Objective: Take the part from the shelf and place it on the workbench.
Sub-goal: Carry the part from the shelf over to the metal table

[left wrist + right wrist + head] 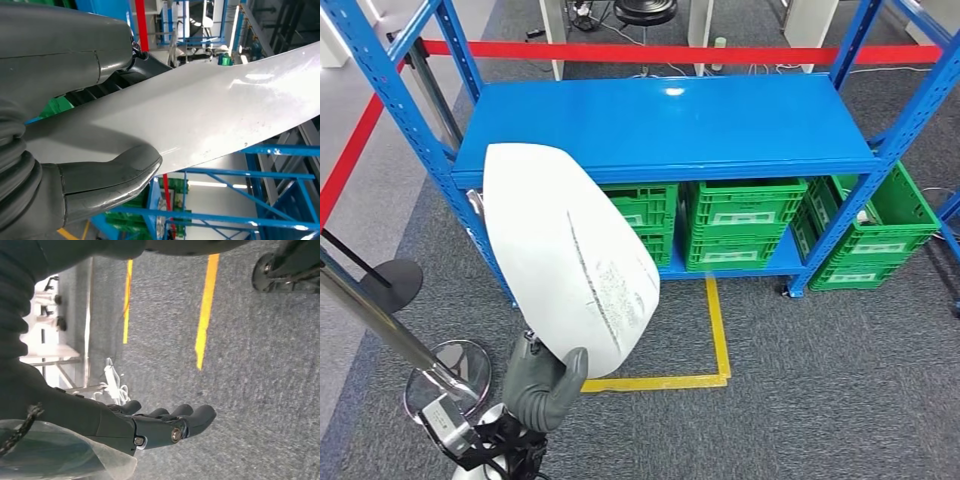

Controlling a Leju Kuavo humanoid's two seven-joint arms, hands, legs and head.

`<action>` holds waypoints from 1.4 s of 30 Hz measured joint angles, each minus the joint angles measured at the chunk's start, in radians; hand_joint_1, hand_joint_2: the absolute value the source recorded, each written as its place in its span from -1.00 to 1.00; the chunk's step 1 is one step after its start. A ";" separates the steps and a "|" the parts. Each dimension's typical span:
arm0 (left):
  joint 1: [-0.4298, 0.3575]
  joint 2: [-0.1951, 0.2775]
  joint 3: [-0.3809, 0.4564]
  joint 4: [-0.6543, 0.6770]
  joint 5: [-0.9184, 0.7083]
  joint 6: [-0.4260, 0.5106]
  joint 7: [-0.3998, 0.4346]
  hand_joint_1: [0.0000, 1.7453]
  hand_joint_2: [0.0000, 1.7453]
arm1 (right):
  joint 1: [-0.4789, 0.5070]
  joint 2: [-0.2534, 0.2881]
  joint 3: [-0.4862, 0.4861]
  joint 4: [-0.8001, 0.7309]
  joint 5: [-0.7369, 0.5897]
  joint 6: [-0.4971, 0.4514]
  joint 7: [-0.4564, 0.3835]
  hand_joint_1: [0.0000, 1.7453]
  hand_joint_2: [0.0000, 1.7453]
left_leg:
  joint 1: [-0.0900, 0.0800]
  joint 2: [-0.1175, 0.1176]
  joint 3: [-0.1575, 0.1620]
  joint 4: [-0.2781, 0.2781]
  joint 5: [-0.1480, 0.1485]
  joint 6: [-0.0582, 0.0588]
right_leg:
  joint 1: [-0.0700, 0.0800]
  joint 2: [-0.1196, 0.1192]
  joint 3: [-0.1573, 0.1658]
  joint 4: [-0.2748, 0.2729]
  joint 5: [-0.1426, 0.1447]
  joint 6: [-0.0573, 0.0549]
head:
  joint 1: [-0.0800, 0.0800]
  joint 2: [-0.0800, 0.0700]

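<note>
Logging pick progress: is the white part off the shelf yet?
Off. The left hand holds the white part up in front of the blue shelf.

White part (561, 260) with dark streak and grey scuffs; grey left hand (543, 385); blue shelf (667, 125); green crates (743, 222); grey carpet (810, 380), yellow tape (718, 335); red barrier (660, 52).

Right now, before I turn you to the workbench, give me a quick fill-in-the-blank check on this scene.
1. The white part is held by the ____ hand.
2. The shelf frame is painted ____.
3. The crates under the shelf are ____.
4. The right hand holds ____.

Missing words: left; blue; green; nothing
</note>
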 joint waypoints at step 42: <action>-0.001 0.006 -0.001 0.001 0.008 -0.007 -0.001 1.00 1.00 | 0.006 0.000 -0.001 0.001 0.006 -0.017 -0.011 -1.00 1.00 | 0.009 -0.005 -0.005 0.229 -0.144 -0.031 | 0.008 -0.009 -0.080 -0.002 0.057 -0.051 | -0.001 0.000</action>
